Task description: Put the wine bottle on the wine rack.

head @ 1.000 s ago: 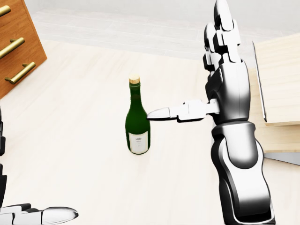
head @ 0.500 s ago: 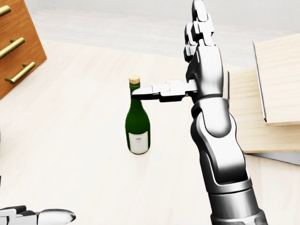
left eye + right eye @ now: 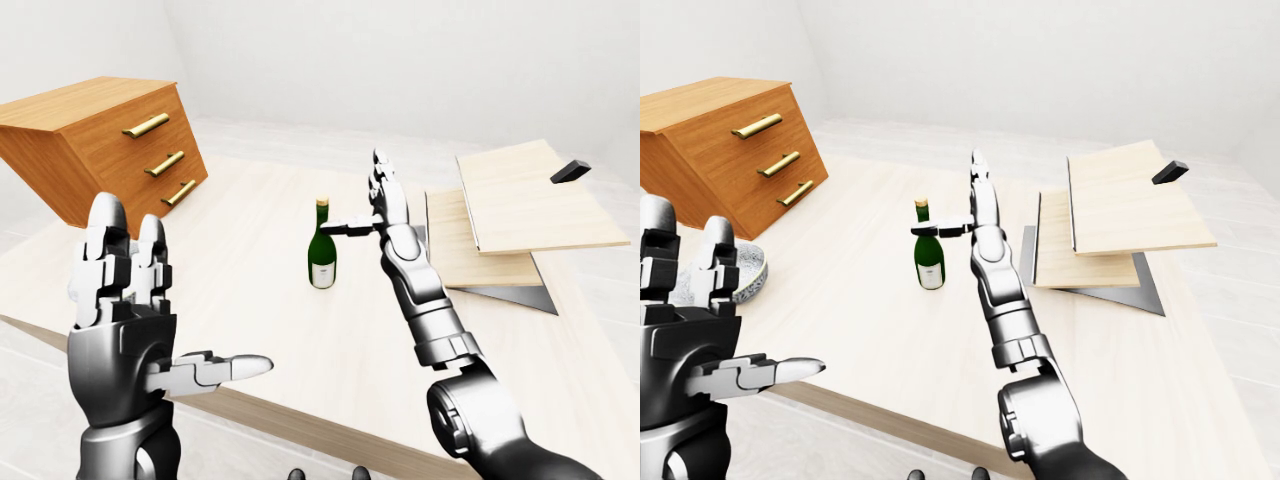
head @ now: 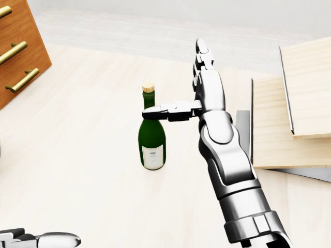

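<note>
The green wine bottle (image 4: 152, 137) is seen standing upright on the pale wooden desk (image 4: 77, 155), near the middle of the head view, with a cork-coloured top and a white label low on its body. The right hand (image 4: 199, 85) is placed just to the right of the bottle's neck: the thumb (image 4: 168, 111) is stretched leftward and appears to touch the neck just below the top, while the other fingers (image 4: 202, 57) are held straight up, away from the glass. The hand is spread wide and nothing is gripped by it. Its silver forearm is seen running down to the lower right of the head view.

To the right of the bottle, well apart from it, light wooden boards (image 3: 520, 200) are stacked at a tilt on a grey base, and a small dark block (image 3: 570, 171) is seen at the upper right corner of the top board. At the left of the left-eye view a brown chest of drawers (image 3: 110, 145) with brass handles is placed at the desk's far corner.

The left hand (image 3: 135, 320) is raised at the lower left of the left-eye view, far from the bottle, with fingers upright and thumb stretched out to the right; it is spread and empty. In the right-eye view a grey round dish (image 3: 748, 270) is partly seen behind that hand.
</note>
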Controlling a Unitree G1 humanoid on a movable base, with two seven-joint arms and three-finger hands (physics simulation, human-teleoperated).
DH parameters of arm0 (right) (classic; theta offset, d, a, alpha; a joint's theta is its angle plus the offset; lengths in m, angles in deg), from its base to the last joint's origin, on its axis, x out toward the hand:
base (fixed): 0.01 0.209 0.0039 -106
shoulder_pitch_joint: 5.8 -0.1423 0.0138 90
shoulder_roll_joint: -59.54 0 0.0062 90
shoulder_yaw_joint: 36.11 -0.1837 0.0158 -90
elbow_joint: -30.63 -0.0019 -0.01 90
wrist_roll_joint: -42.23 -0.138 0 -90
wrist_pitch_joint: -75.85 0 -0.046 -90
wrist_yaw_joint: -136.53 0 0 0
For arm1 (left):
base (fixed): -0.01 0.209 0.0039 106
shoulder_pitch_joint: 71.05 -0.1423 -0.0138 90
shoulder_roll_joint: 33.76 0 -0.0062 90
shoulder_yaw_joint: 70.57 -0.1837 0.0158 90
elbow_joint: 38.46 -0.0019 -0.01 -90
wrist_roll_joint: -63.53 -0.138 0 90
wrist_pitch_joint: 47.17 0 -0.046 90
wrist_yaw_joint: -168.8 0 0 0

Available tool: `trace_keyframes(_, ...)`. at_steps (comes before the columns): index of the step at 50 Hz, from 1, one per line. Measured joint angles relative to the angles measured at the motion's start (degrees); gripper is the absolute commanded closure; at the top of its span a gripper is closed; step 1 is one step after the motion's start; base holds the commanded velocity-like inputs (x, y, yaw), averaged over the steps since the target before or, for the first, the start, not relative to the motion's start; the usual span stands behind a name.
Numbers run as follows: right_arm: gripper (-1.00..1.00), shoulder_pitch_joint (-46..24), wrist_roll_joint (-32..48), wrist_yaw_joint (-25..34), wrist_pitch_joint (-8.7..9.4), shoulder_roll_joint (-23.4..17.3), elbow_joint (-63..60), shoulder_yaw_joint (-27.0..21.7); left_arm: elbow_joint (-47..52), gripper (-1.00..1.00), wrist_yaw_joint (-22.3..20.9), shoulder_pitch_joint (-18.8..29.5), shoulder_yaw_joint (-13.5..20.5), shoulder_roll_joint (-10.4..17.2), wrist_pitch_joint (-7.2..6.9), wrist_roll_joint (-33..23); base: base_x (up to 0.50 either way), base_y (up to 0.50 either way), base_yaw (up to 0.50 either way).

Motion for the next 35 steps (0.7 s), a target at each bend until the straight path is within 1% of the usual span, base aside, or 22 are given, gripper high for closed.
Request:
trace_keyframes(18,-1.00,-2.68,-0.02,-0.58,0.00,-0.13,7.81,-0.14,-0.73,-1.00,-0.24,-0.32,-0.17,-0.31,0.00,-0.32,0.00,0.00,0.00)
trace_keyframes(35,-1.00,-5.96,-0.05,-1.01,0.00,0.19,18.18,-0.54,-2.33,-1.00,-0.35,-0.84,-0.12,-0.41,0.00,-0.37,0.00,0.00,0.00)
